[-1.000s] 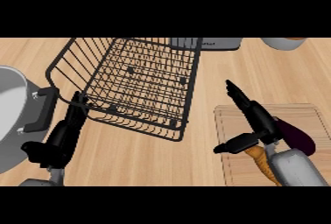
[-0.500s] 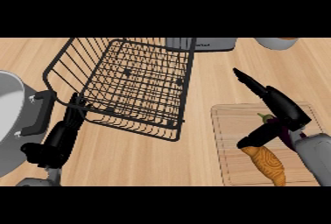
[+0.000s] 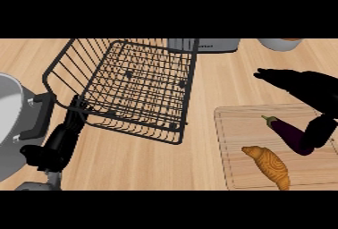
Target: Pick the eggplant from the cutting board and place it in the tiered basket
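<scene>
Right hand closing in on the eggplant on the cutting board.

The eggplant (image 3: pixel 291 133) lies on the cutting board (image 3: pixel 241 120) at the right of the counter, green stem pointing far-left, with a croissant (image 3: pixel 267 166) just nearer and to its left. The right hand (image 3: pixel 310 87) hangs over the board's far-right part, fingers extended toward the left and the thumb (image 3: pixel 320 130) dropped against the eggplant's right end, so the hand is spread apart and not yet clamped on anything. To do this step well, I judge the hand should lower and curl round the thick purple body, not the stem, keeping clear of the croissant. The tiered basket (image 3: pixel 132 85) stands well apart to the left. The left hand (image 3: pixel 58 145) rests at the near left, just beside the basket's near-left corner, its fingers seemingly straight.
</scene>
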